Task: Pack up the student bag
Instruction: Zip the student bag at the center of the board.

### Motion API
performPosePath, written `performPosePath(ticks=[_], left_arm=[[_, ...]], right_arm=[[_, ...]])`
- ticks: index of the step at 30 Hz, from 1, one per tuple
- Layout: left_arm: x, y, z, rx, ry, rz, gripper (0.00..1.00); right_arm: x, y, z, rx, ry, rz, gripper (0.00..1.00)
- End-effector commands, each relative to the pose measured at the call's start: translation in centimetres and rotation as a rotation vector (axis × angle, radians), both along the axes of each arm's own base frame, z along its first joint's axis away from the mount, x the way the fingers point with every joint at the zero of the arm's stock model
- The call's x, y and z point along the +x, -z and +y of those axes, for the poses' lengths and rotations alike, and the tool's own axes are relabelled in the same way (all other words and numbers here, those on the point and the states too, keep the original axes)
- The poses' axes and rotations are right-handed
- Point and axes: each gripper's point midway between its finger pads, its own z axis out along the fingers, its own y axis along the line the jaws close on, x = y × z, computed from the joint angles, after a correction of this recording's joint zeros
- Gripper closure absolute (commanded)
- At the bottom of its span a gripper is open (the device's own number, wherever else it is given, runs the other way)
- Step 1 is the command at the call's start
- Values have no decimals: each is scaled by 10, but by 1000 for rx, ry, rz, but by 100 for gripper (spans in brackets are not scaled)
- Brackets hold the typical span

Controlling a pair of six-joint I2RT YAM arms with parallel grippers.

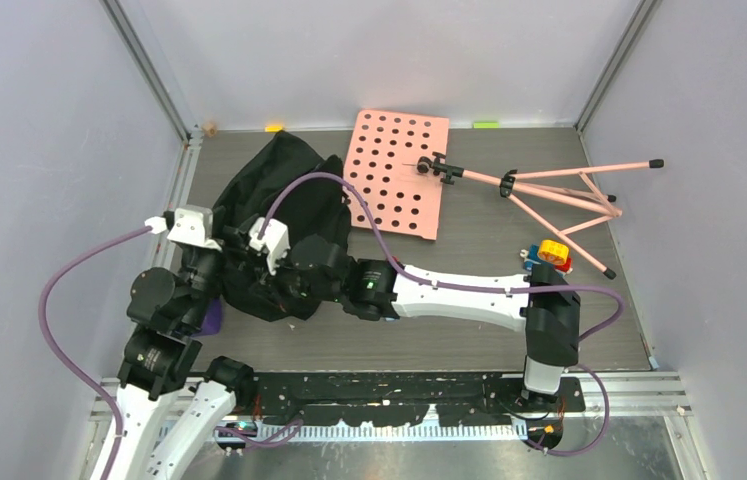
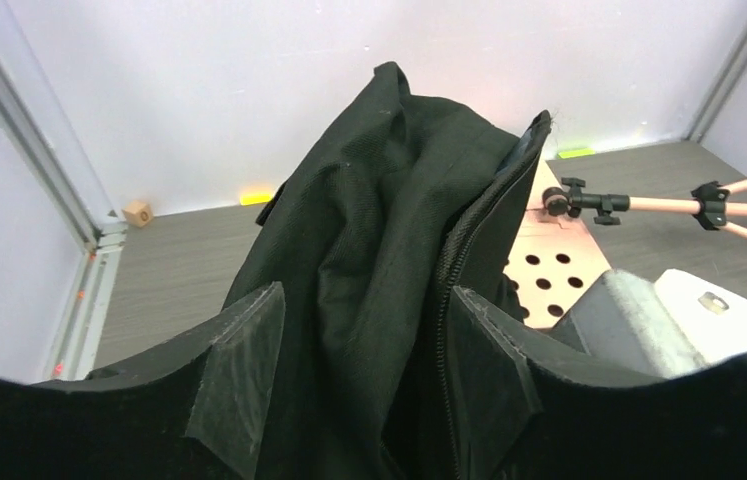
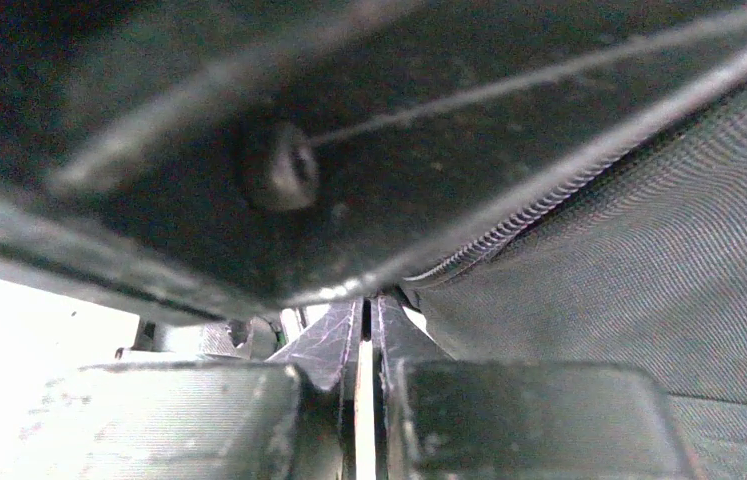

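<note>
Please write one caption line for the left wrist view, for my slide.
Open left gripper facing the black student bag and its zipper; pink perforated board behind.

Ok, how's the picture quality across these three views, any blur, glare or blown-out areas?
Top external: sharp and evenly lit, though the large black fabric backpack shows little detail. Left wrist: backpack weave crisp, the left fingers slightly soft at the near edge. Right wrist: far too close, dark material blurred above the right fingers, lower left corner blown out white.
</note>
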Motion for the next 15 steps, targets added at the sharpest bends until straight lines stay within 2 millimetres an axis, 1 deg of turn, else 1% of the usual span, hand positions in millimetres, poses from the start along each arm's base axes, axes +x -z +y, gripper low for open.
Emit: performPosePath(ticks=[1, 7, 11, 15], left_arm=[[-13, -25, 7, 29, -7, -71, 34], [-24, -29, 18, 37, -44, -64, 30], [-36, -30, 29, 38, -78, -64, 29], [-51, -32, 40, 31, -107, -71, 28]], right_arm=[[15, -100, -6, 242, 106, 20, 100], [36, -114, -19, 298, 174, 91, 100], [50, -116, -28, 317, 211, 127, 99], [58, -125, -38, 341, 230, 137, 100]])
